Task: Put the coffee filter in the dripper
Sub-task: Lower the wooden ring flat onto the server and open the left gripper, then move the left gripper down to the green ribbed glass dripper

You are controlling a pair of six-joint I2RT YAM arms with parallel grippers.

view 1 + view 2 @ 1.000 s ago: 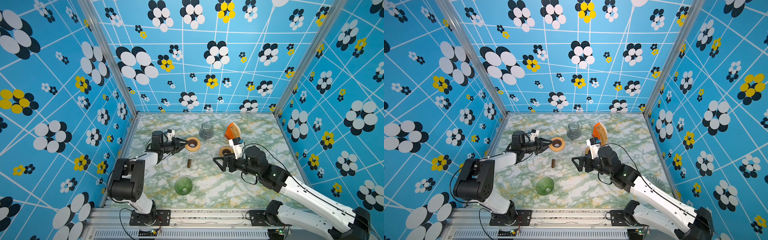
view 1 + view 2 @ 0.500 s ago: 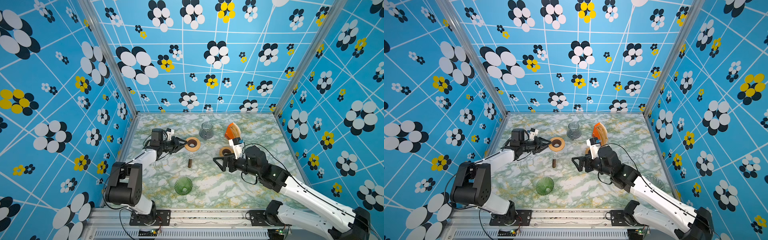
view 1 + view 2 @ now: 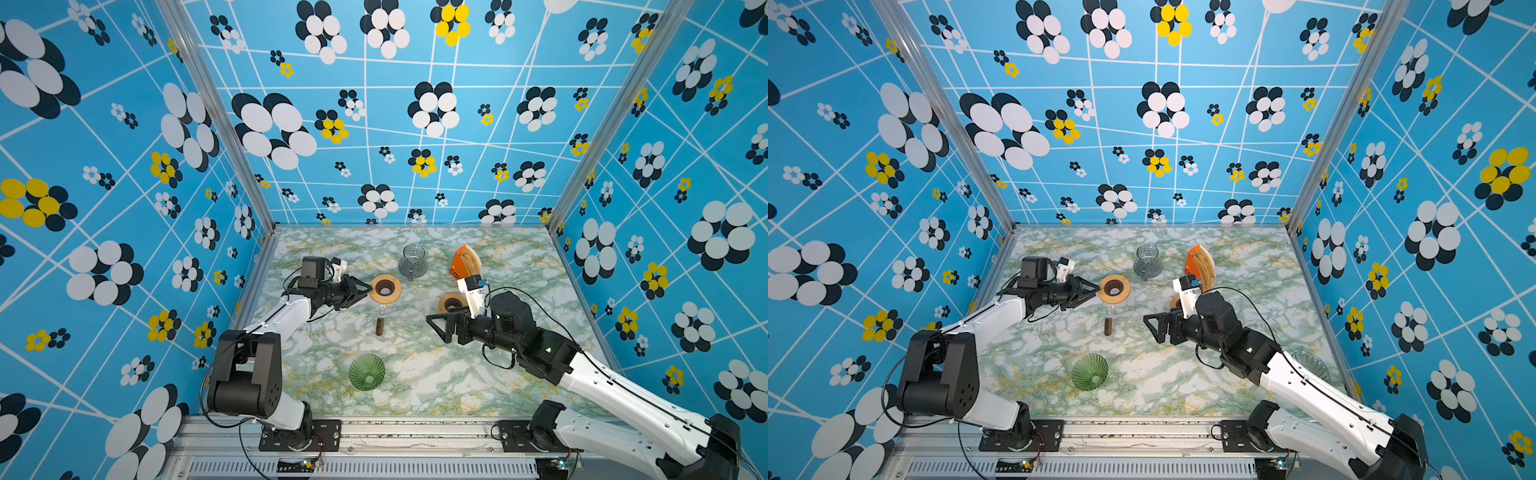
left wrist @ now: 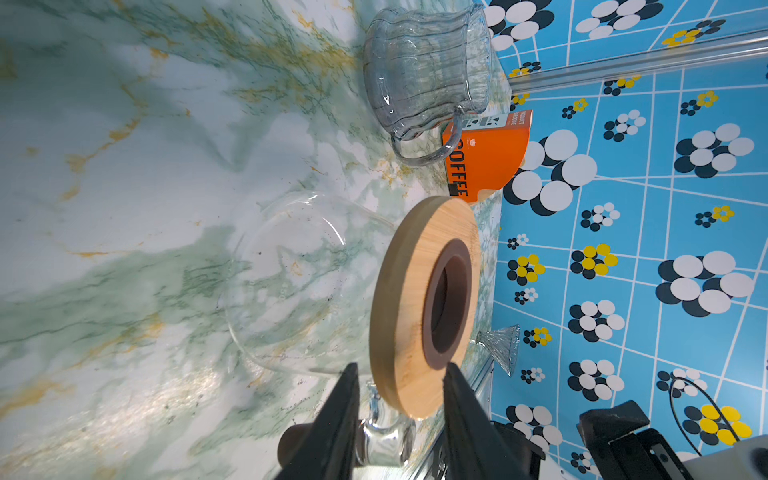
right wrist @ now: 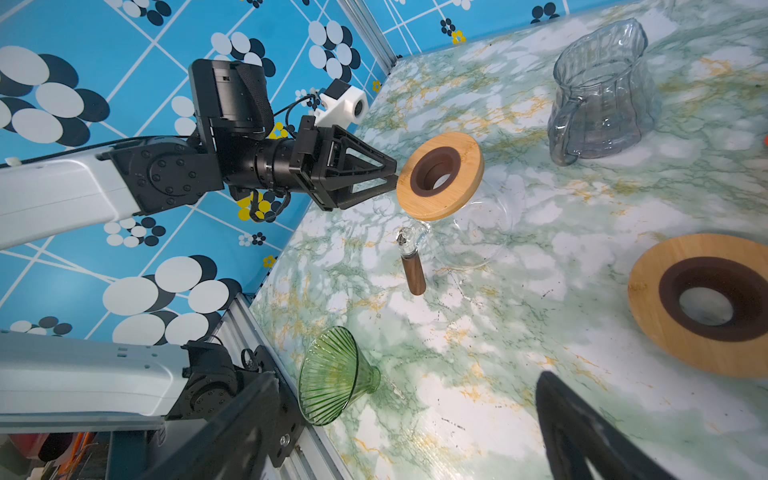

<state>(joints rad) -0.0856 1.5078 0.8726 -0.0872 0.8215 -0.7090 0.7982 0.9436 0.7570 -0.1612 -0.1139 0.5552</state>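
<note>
We see a green-veined marble table [image 3: 478, 386] set inside blue flowered walls [image 3: 124, 166]. The left arm [image 3: 286, 316] reaches along the left side, and the right arm [image 3: 602, 384] comes in from the front right.

The left gripper [image 3: 368, 289] has its jaws part open at the rim of a wooden ring [image 3: 385, 289]. That ring sits atop a clear glass pot [image 5: 473, 237] near the table's middle, and the pot's wooden handle [image 3: 379, 326] points toward the front. The right gripper [image 3: 434, 330] hangs above bare table to the right of that handle, its jaws spread wide with nothing between them.

Behind the pot stands a grey ribbed glass jug [image 3: 411, 259]. Right of the jug an orange box [image 3: 456, 264] stands upright. The coffee filters [image 3: 473, 259] are in it, their tan edges showing at its open side. A second wooden ring [image 3: 451, 301] lies flat on the table just in front of the box.

The green dripper [image 3: 366, 372] stands upright near the front edge, well apart from the filters and from both grippers. In a top view a clear dripper [image 3: 1308, 365] shows at the right, partly hidden behind the right arm.
</note>
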